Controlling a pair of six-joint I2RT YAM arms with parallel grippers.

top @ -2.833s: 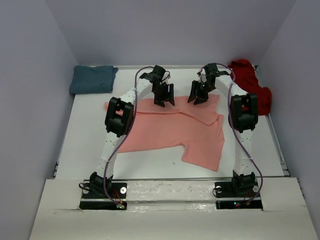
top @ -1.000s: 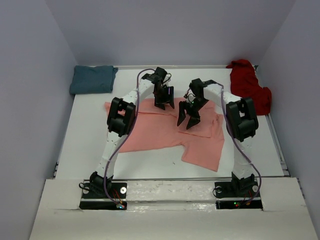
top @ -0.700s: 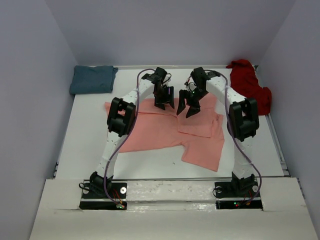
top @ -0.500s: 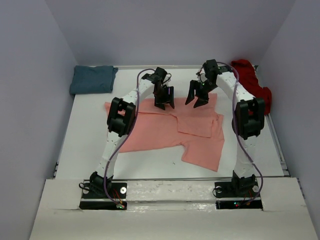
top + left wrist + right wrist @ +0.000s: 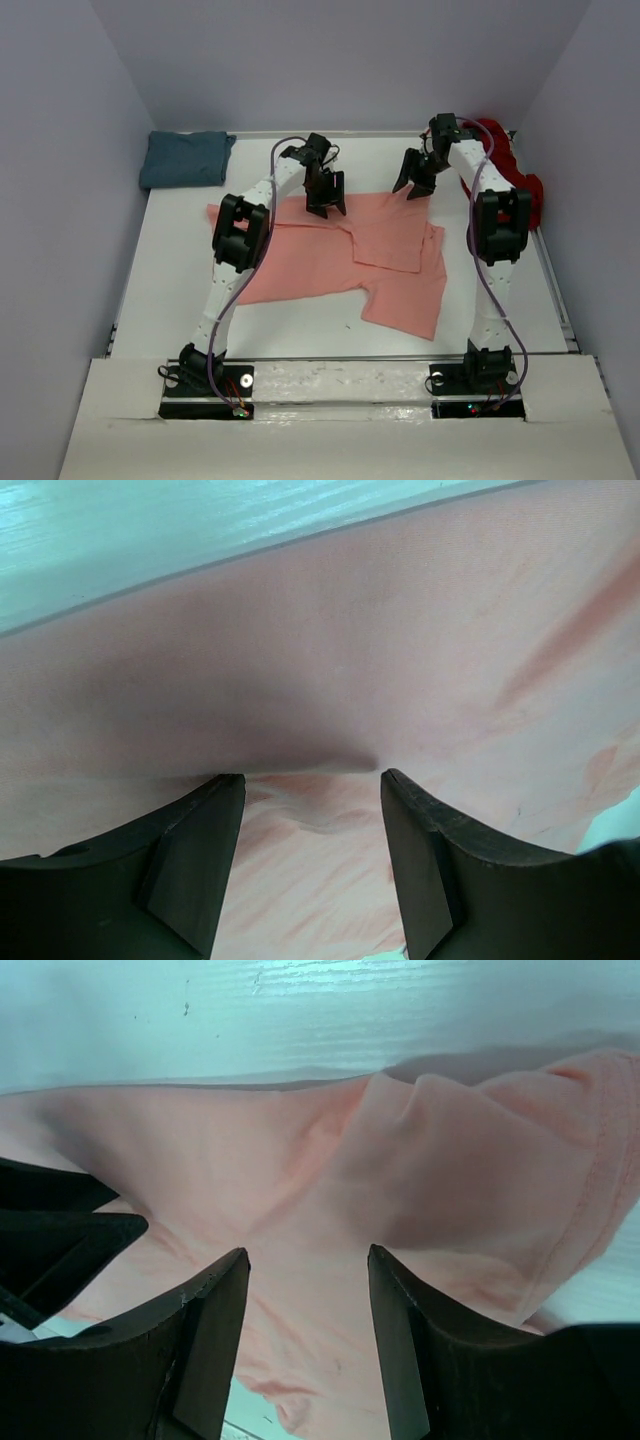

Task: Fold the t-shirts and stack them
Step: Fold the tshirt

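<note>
Right claw [image 5: 411, 187] back at salmon-pink shirt [image 5: 330, 262] corner, jaws apart, perhaps touching.

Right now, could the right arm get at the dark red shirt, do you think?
Probably yes: the open right gripper hangs empty over the salmon shirt, and the dark red shirt lies close beside it, nothing between.

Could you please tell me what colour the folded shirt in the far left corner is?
The folded shirt is teal blue-green, clearest in the top external view.
</note>
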